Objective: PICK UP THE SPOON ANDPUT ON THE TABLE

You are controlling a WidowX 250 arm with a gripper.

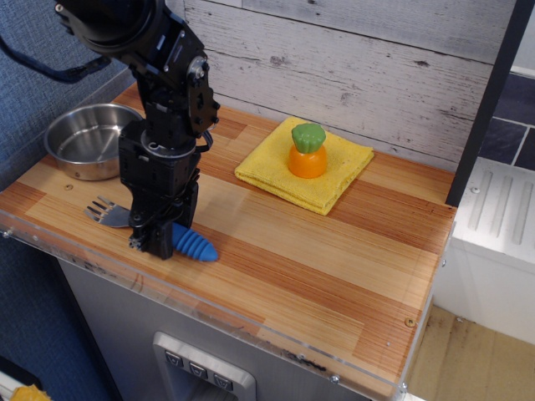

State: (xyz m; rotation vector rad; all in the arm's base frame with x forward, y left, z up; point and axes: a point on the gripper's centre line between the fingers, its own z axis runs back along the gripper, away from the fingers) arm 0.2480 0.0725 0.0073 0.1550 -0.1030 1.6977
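The spoon has a thick blue ribbed handle (pixel 194 246) and a grey pronged head (pixel 104 212). It lies low over the wood-laminate table (pixel 309 259) near the front left edge; whether it touches the wood I cannot tell. My black gripper (pixel 155 242) points straight down and is shut on the spoon's middle, hiding that part. The head sticks out to its left and the handle to its right.
A steel pan (pixel 85 140) stands at the back left, with nothing in it. A yellow cloth (pixel 305 171) with an orange and green toy carrot (pixel 308 151) lies at the back centre. The clear plastic front edge (pixel 217 313) is just below the gripper.
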